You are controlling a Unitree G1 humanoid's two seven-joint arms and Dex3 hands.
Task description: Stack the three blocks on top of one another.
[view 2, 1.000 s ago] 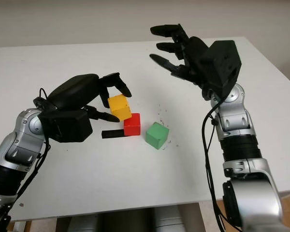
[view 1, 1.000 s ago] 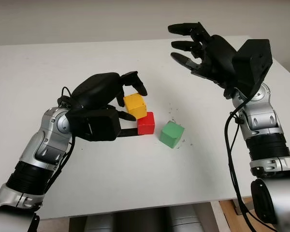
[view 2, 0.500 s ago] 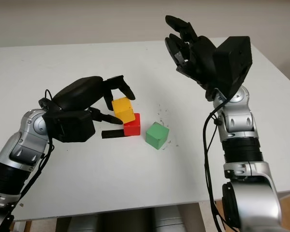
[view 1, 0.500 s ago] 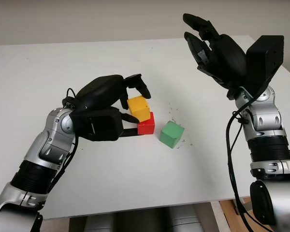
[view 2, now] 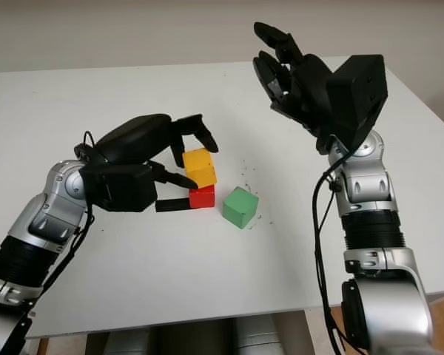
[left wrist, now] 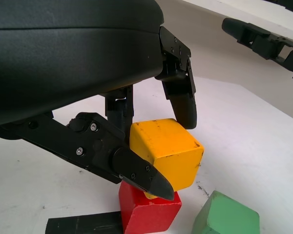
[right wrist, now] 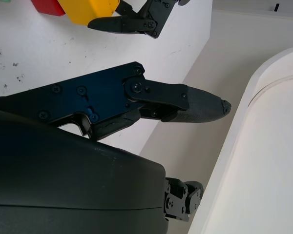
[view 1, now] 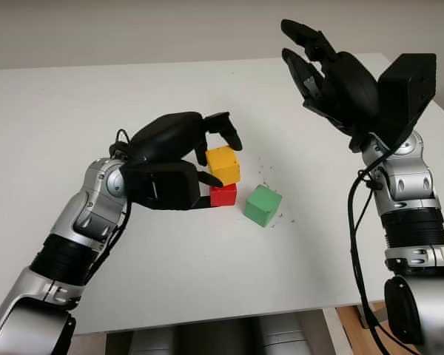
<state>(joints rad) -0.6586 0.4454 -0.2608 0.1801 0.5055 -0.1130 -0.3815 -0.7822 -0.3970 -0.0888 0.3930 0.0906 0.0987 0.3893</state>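
Settling now, the yellow block (view 1: 223, 164) sits over the red block (view 1: 223, 195), where a second ago it hung up at the red block's ten o'clock, off to the side. In the left wrist view its lower edge meets the red top, a little tilted, so the first tier looks nearly placed. The left hand (view 1: 179, 159) still pinches it, one finger (left wrist: 181, 100) on the far face and one (left wrist: 139, 173) on the near face. Over at the pair's three o'clock, just beside them, the green block (view 1: 263, 205) waits for the top spot. A flat black strip (view 2: 172, 205) lies at nine o'clock. Up at one o'clock the right hand (view 1: 333, 78) hovers open, well apart. The table (view 1: 207, 281) offers wide room; its front edge is well clear at six o'clock.
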